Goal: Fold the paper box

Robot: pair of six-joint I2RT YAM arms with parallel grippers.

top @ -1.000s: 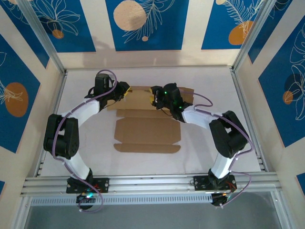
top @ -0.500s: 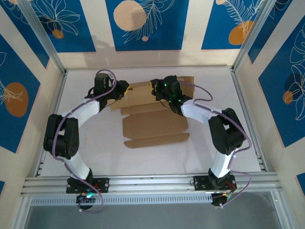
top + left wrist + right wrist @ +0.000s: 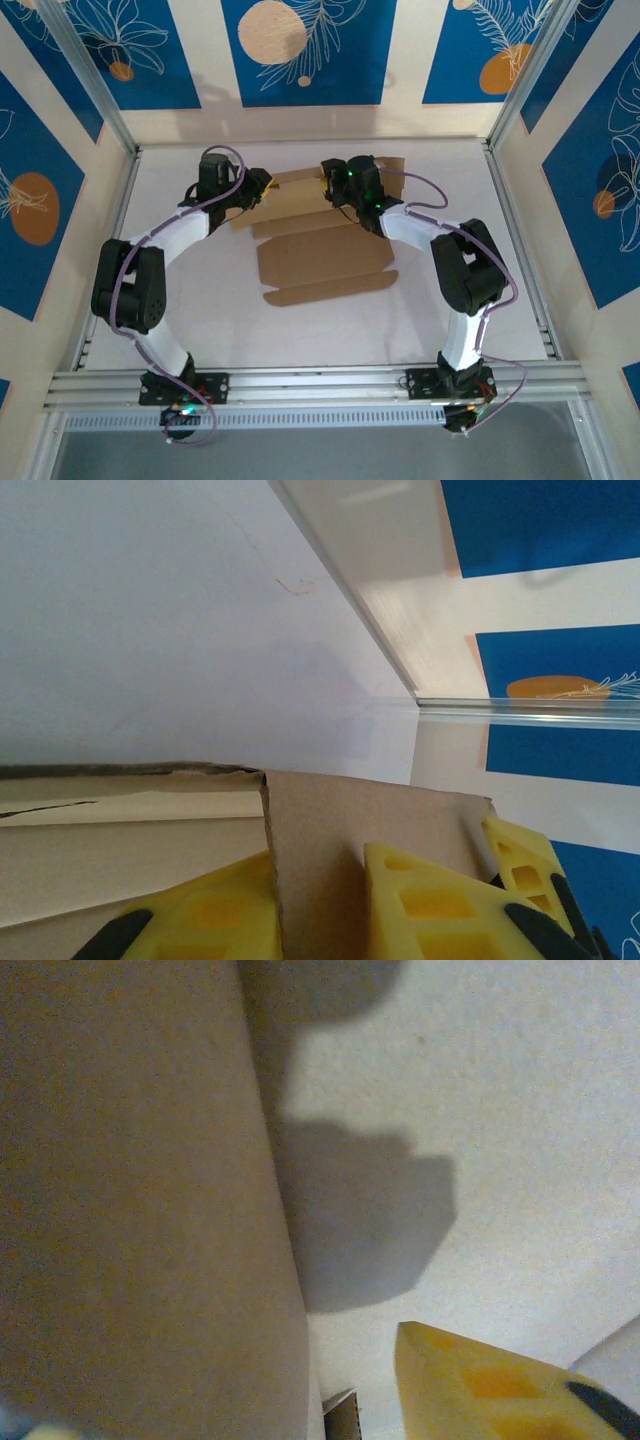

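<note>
The paper box (image 3: 325,258) is a flat sheet of brown cardboard lying mid-table, skewed, with its far flaps raised between the two arms. My left gripper (image 3: 262,187) is at the far left corner. In the left wrist view a cardboard flap (image 3: 380,820) stands between its yellow fingers (image 3: 200,910), and the gripper (image 3: 320,880) is shut on it. My right gripper (image 3: 327,186) is at the far edge near the middle. In the right wrist view a cardboard panel (image 3: 140,1210) covers the left side, and one yellow finger (image 3: 490,1385) stands apart from it over another cardboard panel.
The white table (image 3: 180,300) is fenced by aluminium rails, at the back (image 3: 310,143) and along the front (image 3: 320,380). Blue patterned walls rise close behind. Both arms' elbows sit either side of the box, with bare table to the left and right.
The box has slid right and swung so its near edge tilts up on the right. My right gripper has moved toward the back wall. The left gripper has barely moved.
</note>
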